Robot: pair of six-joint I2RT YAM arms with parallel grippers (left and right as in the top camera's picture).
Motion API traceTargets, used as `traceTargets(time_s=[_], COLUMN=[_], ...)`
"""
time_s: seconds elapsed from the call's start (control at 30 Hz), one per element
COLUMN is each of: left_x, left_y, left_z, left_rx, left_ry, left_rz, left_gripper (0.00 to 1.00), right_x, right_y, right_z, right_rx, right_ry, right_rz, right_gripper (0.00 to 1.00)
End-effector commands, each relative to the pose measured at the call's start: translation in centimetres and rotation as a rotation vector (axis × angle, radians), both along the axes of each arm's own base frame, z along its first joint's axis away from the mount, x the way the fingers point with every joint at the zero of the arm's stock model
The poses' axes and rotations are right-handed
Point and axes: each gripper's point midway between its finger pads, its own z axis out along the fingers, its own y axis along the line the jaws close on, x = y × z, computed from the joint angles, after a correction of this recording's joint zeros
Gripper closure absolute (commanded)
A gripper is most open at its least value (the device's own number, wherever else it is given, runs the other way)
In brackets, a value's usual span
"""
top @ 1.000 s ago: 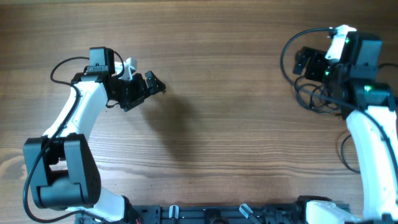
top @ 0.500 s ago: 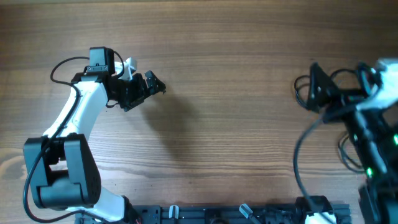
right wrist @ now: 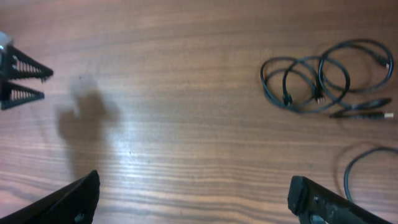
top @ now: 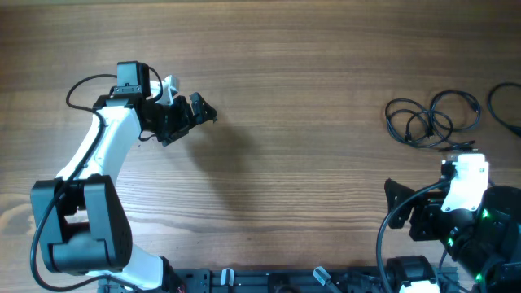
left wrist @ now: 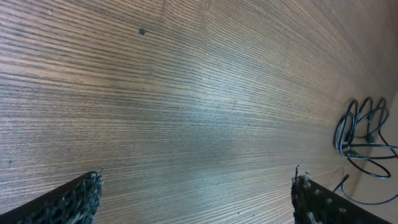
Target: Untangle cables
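Note:
The cables (top: pixel 431 118) lie in loose black loops on the wooden table at the far right, with a separate loop (top: pixel 506 107) at the right edge. They also show in the right wrist view (right wrist: pixel 323 78) and the left wrist view (left wrist: pixel 364 134). My right gripper (top: pixel 400 207) is open and empty, pulled back near the front edge, well short of the cables; its fingertips (right wrist: pixel 193 193) frame bare wood. My left gripper (top: pixel 197 114) is open and empty at the far left, its fingertips (left wrist: pixel 196 193) apart over bare wood.
Another cable curve (right wrist: pixel 367 165) lies at the right in the right wrist view. The left gripper's jaws (right wrist: pixel 18 78) show at that view's left edge. The arm bases stand along the table's front edge (top: pixel 285 281).
My right arm has drawn back from over the cables at the far right to the front edge. The cables now lie uncovered in loose loops. The left arm has not moved.

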Motion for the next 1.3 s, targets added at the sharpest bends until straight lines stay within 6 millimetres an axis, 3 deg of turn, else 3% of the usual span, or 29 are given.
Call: traceTargets(time_s=[0.0, 0.4, 0.47, 0.6, 0.7, 0.83, 0.97, 1.07, 1.17, 1.23, 1.27], left_x=[-0.1, -0.2, -0.1, -0.1, -0.2, -0.2, -0.1, -0.2, -0.1, -0.1, -0.1], left_y=[-0.3, -0.3, -0.3, -0.3, -0.3, -0.3, -0.3, -0.3, -0.3, -0.3, -0.3], left_z=[0.4, 0.4, 0.4, 0.4, 0.4, 0.4, 0.4, 0.4, 0.4, 0.4, 0.4], left_rx=[-0.008, -0.008, -0.008, -0.008, -0.008, -0.008, -0.008, -0.008, -0.008, -0.008, -0.008], left_ry=[-0.022, -0.022, -0.022, -0.022, -0.022, -0.022, -0.022, -0.022, -0.022, -0.022, -0.022], left_rz=[-0.026, -0.026, -0.026, -0.026, -0.026, -0.026, -0.026, -0.026, -0.026, -0.026, -0.026], left_gripper=[0.00, 0.00, 0.00, 0.00, 0.00, 0.00, 0.00, 0.00, 0.00, 0.00, 0.00], right_x=[-0.1, -0.4, -0.6, -0.7, -2.6, -3.9, -3.5, -2.5, -1.1, -0.4, -0.2], right_y=[0.2, 0.2, 0.2, 0.2, 0.0, -0.2, -0.1, 0.0, 0.1, 0.1, -0.1], right_z=[0.0, -0.7, -1.1, 0.0, 0.5, 0.4, -0.2, 0.9, 3.3, 6.5, 9.2], right_rx=[0.011, 0.015, 0.025, 0.043, 0.055, 0.061, 0.064, 0.067, 0.080, 0.092, 0.099], right_ry=[0.005, -0.035, -0.108, -0.305, -0.432, -0.502, -0.526, -0.589, -0.720, -0.883, -1.028], right_rz=[0.006, 0.007, 0.005, 0.007, 0.008, 0.007, 0.007, 0.008, 0.008, 0.004, -0.006], right_gripper=[0.00, 0.00, 0.00, 0.00, 0.00, 0.00, 0.00, 0.00, 0.00, 0.00, 0.00])
